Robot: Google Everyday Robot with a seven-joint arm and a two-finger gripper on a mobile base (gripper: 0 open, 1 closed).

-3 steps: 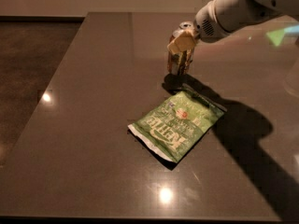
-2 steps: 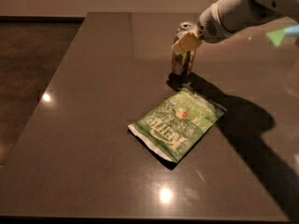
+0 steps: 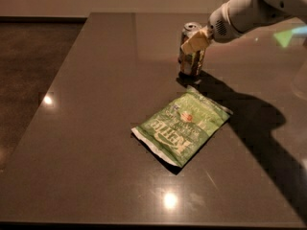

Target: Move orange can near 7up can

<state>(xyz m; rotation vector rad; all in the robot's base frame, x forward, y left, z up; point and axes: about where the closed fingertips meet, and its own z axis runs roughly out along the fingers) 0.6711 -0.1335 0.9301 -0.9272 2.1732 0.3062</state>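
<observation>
From the one camera view I have, the orange can (image 3: 189,63), a small aluminium drink can with a mottled orange-gold body and a silver top, stands upright on the dark grey polished stone table (image 3: 96,104), toward the far side at about 1 o'clock from the table's middle. Its base looks set on the surface, with a shadow pooling right beneath it. The two-finger tan gripper (image 3: 195,42) sits against the upper part of the can on its 2 o'clock side, carried by the white moulded arm (image 3: 244,13) that reaches in from the 2 o'clock corner of the view. I cannot tell whether the claw is clamped on the can, closing on it or merely resting beside it. The flat green crinkled foil chip bag (image 3: 182,128) lies face up at about 6 o'clock from the can, near it but not touching; the arm's broad shadow runs off toward 4 o'clock. The dark brown floor (image 3: 29,56) shows beyond the table's 9 o'clock edge. The 7up can I cannot find anywhere in this view: nothing pale green and silver-white stands on the visible tabletop, so it is either hidden behind the gripper and arm or outside the frame. My judgement is that the can is down on the table, but whether the task is at the release I cannot tell, and the placing beside the 7up can cannot be confirmed from here.
</observation>
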